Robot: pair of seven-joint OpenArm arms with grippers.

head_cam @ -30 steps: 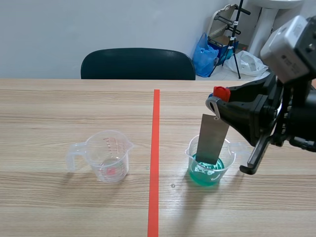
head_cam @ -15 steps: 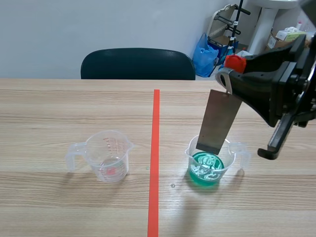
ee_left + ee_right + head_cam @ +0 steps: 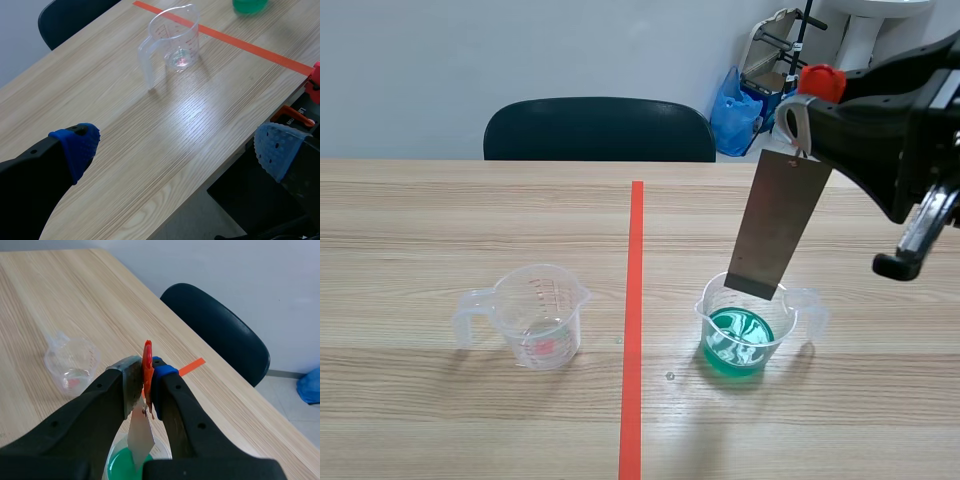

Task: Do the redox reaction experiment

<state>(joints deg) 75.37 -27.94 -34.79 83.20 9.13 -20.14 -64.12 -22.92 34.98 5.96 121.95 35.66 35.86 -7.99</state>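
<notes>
- The right gripper (image 3: 807, 112) was up high at about 2 o'clock over the table (image 3: 420, 220), its fingers clamped tight on a red clip (image 3: 820, 80).
- From the right wrist camera, that gripper (image 3: 147, 377) had its two pads squeezing the red clip (image 3: 147, 357) with no gap showing.
- A grey metal strip (image 3: 778, 225) hung from the clip, tilted, with its lower end swung toward 7 o'clock.
- The strip's bottom edge sat about level with the rim of the green beaker (image 3: 748, 325) and was out of the green liquid.
- Looking down past the right gripper, the metal strip (image 3: 140, 432) pointed straight at the green beaker (image 3: 117, 465) below it.
- The clear beaker (image 3: 535, 315) stood at 9 o'clock from the green one, well apart from it across the orange-red tape line (image 3: 635, 320), with only a trace at its bottom.
- The left gripper (image 3: 177, 149) was spread wide, blue pads far apart and nothing between them. It hung at the table's edge.
- Ahead of it stood the clear beaker (image 3: 175, 37), handle turned toward the gripper, and the green beaker (image 3: 248, 5) sat farther off past the tape.
- A dark chair (image 3: 600, 128) waited at 12 o'clock behind the table.
</notes>
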